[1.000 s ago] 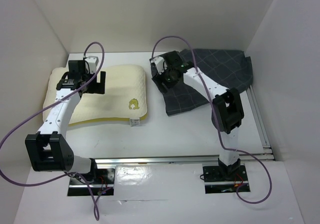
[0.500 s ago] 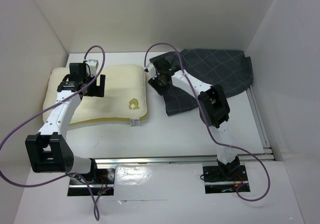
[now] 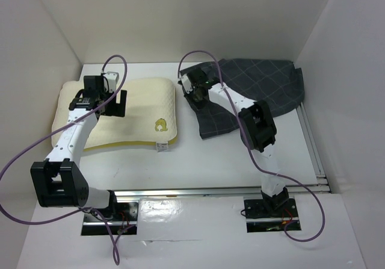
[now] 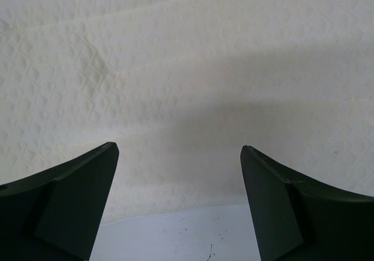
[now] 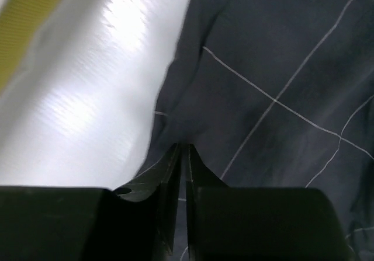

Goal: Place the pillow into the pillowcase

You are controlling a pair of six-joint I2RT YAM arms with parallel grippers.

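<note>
Cream pillow [image 3: 142, 103] flat, charcoal grid-lined pillowcase [image 3: 264, 82] rumpled

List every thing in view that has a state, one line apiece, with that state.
pillow: lying flat on the table, emblem up, uncovered.
pillowcase: rumpled on the table, pillow not in it, pinched at the edge nearest the pillow.
left gripper: open over the pillow, holding nothing.
right gripper: shut on the pillowcase's edge.
</note>
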